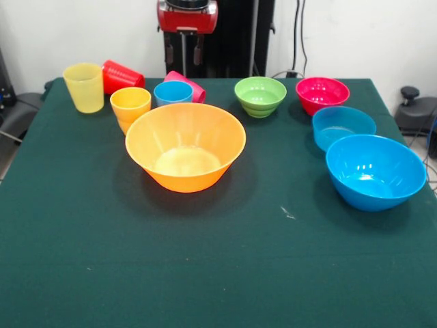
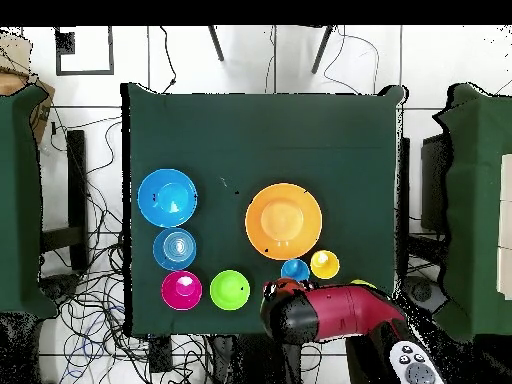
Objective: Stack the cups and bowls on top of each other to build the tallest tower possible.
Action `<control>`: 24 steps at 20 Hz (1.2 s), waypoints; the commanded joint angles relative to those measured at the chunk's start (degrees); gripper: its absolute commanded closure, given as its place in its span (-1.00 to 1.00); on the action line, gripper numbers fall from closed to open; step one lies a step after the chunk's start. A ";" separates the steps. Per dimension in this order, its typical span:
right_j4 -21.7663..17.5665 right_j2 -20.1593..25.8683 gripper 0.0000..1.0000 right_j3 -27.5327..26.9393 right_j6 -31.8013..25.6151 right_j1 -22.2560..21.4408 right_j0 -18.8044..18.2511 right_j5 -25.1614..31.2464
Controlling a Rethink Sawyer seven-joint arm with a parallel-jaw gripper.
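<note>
bowls (image 1: 186, 145): glossy smooth plastic | cups (image 1: 84, 87): translucent plastic | table (image 1: 205, 266): matt green cloth

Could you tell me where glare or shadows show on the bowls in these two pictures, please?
Front view: bright glare spots sit on the inner wall of the large blue bowl, and the large orange bowl glows pale at its bottom and casts a soft shadow on the green cloth. Overhead view: a white highlight marks the large blue bowl; shadows hardly show.

Dark green table cloth (image 1: 205, 273) fills most of the front view; small white fleck right of centre. White wall (image 1: 68, 34) behind, cables (image 1: 298, 41) hanging upper right. Overhead: pale tiled floor (image 2: 250, 60), tangled cables (image 2: 90, 270) at left, green-covered tables (image 2: 20, 200) at both side edges.
</note>
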 commanded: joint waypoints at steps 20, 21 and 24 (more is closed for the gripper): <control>2.02 5.66 -1.00 -5.90 -0.63 5.08 2.22 5.26; 2.29 5.83 -1.00 -6.15 -0.57 5.12 2.48 5.52; 2.54 5.94 -1.00 -6.03 -0.73 4.64 2.39 5.89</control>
